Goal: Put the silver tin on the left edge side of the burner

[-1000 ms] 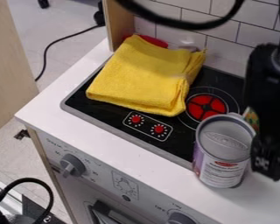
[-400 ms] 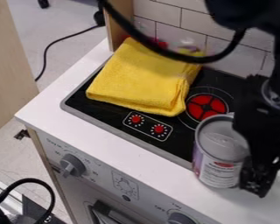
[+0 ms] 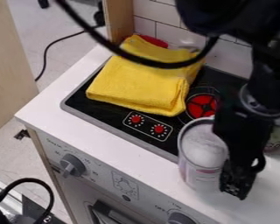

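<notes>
The black gripper [image 3: 237,168] is low over the counter's front right, against or right beside the right side of the silver tin [image 3: 202,155] and covering part of it. Closed on top, with a pale label, the tin straddles the stove's front metal edge and the white counter. Behind it is the red burner [image 3: 201,106] on the black stove top [image 3: 116,114], partly hidden by the arm.
A folded yellow towel [image 3: 136,83] covers the left and back of the stove, with a red item [image 3: 154,41] behind it. Another container [image 3: 277,139] stands right of the arm. A tiled wall [image 3: 230,52] rises behind.
The gripper has moved left and lower, and the tin has shifted left along the front edge. The arm's cable has swung left, and the container right of the arm has come into sight.
</notes>
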Available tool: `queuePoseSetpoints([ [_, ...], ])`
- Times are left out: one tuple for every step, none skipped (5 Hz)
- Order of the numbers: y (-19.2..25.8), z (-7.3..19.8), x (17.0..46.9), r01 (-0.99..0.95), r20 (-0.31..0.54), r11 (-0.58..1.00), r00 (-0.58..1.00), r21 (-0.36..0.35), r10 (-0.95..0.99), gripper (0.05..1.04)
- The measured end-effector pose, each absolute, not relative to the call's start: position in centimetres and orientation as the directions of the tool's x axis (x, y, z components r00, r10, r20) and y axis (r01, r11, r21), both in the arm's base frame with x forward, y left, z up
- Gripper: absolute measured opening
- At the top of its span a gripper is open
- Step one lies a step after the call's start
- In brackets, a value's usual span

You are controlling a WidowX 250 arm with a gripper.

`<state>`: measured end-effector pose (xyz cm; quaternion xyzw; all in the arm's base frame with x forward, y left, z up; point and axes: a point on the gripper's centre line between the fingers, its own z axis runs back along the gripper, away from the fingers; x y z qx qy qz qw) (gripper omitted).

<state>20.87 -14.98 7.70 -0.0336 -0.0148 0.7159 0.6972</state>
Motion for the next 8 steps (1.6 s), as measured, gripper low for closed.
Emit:
queuePoseSetpoints([
  [-13.6, 7.6, 21.2, -0.998, -0.024, -0.005, -0.004, -0.056, 1.000, 0.997],
  [-12.5, 7.6, 21.4, -0.999, 0.001, 0.031, 0.031, -0.043, 1.000, 0.996],
  [-11.6, 7.9, 22.2, -0.994, 0.010, 0.096, 0.095, -0.043, 0.995, 0.997],
  [-10.3, 7.9, 22.5, -0.989, 0.040, 0.145, 0.144, -0.017, 0.989, 0.996],
  [-9.5, 7.9, 22.8, -0.986, 0.034, 0.168, 0.168, -0.006, 0.985, 0.997],
  [-8.0, 7.8, 22.3, -0.988, 0.030, 0.155, 0.155, 0.001, 0.988, 0.996],
  [-6.5, 7.5, 22.1, -0.991, 0.026, 0.133, 0.134, 0.012, 0.991, 0.996],
  [-5.7, 7.7, 22.2, -0.990, 0.030, 0.138, 0.138, 0.005, 0.990, 0.996],
])
